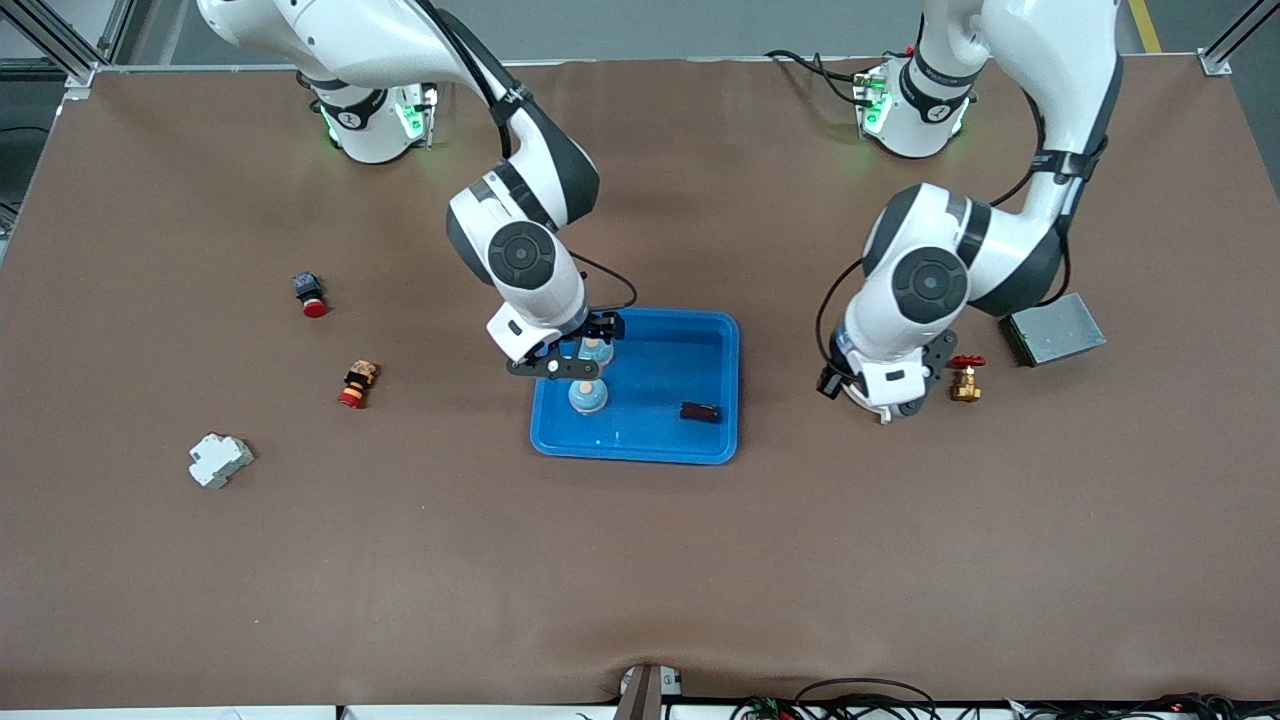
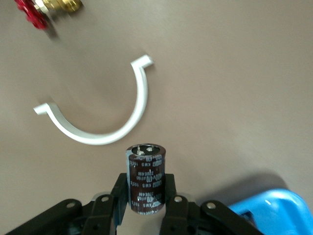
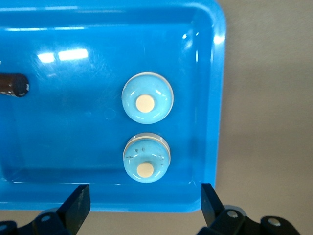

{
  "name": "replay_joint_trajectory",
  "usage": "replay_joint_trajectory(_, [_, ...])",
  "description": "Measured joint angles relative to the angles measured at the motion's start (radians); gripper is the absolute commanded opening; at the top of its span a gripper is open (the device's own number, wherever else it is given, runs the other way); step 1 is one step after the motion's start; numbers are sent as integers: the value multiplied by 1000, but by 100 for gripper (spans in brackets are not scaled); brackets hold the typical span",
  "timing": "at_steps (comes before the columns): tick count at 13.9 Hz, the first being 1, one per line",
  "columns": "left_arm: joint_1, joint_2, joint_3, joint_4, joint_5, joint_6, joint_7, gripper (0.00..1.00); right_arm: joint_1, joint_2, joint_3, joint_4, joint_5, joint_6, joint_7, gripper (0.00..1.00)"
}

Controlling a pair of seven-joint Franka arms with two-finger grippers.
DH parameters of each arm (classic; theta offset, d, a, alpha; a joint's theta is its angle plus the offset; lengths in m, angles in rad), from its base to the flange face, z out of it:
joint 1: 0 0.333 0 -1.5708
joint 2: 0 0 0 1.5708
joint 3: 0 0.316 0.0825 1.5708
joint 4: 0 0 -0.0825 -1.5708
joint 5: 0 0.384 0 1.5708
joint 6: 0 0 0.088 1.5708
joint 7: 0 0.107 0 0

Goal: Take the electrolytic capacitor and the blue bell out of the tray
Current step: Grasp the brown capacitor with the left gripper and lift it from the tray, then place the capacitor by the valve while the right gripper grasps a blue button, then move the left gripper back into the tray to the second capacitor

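Observation:
Two light blue bells [image 1: 588, 397] [image 1: 598, 350] stand in the blue tray [image 1: 720, 440]; both show in the right wrist view [image 3: 147, 98] [image 3: 146, 157]. My right gripper [image 1: 578, 362] [image 3: 144, 210] is open and empty, over the tray's edge beside the bells. A dark capacitor [image 1: 700, 411] [image 3: 12, 84] lies in the tray. My left gripper [image 1: 880, 395] [image 2: 145, 196] is shut on a second brown capacitor [image 2: 145, 178], held upright over the bare table beside the tray [image 2: 274, 205]. This capacitor is hidden in the front view.
A white C-shaped clamp [image 2: 98, 132] lies on the table under the left gripper. A brass valve with a red handle [image 1: 966, 380] [image 2: 46, 7] and a grey box [image 1: 1055, 330] lie beside it. Two red buttons [image 1: 311, 295] [image 1: 356, 385] and a white breaker [image 1: 219, 459] lie toward the right arm's end.

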State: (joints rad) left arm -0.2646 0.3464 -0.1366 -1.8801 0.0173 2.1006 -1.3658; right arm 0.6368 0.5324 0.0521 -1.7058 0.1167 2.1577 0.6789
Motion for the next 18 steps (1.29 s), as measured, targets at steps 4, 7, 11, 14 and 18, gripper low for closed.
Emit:
replay_joint_trajectory(4, [120, -9, 0, -87, 3, 40, 129, 0, 21, 49, -1, -3, -18, 38, 0, 100])
replay_joint_trajectory(7, [187, -8, 0, -184, 4, 158, 193, 0, 22, 66, -2, -3, -23, 53, 0, 100])
replay_joint_trajectory(11, [236, 5, 0, -269, 8, 248, 229, 57, 22, 78, -7, -4, -43, 81, 0, 100])
replay_joint_trajectory(14, [237, 23, -3, -273, 8, 258, 229, 100, 22, 98, -7, -5, -45, 114, 0, 100])
replay_joint_trajectory(18, [235, 20, -11, -258, 9, 260, 229, 100, 23, 112, -7, -10, -46, 121, 0, 100])
